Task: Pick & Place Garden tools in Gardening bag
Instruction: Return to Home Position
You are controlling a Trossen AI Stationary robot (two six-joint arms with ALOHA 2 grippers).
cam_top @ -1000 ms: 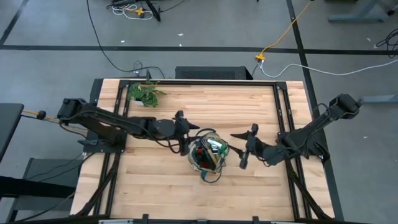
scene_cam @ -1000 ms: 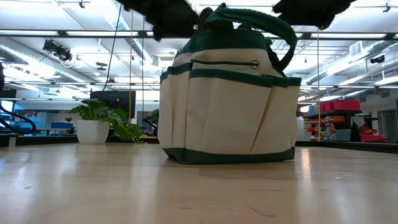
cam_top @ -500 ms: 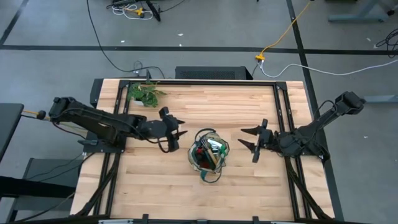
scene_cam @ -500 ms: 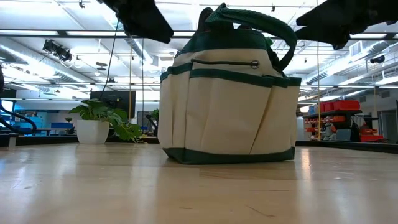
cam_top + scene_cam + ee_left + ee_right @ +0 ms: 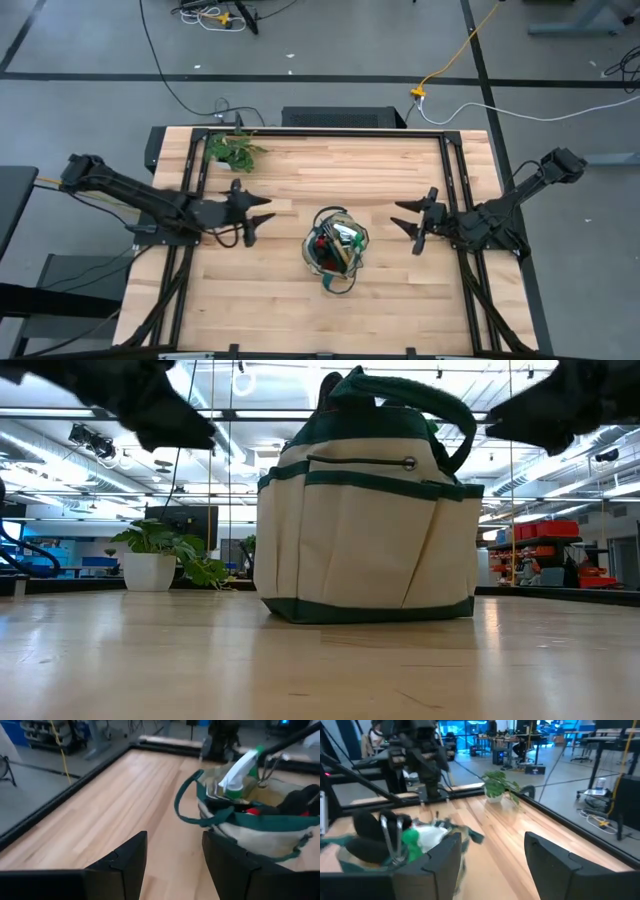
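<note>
Two grippers, left gripper and right gripper, hover facing inward, fingers spread apart and empty; the gardening bag stands beyond both sets of fingertips, seemingly untouched.

Right end effector: two dark fingers spread apart, nothing between them.
Gardening bag: on wooden table; holds green round piece with white handle.
Potted plant: at table edge.
Left arm: beyond bag.

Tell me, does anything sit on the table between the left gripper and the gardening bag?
Nothing visible does. Only bare table lies between the open left gripper and the gardening bag; the potted plant stands well aside, clear of that line.
</note>
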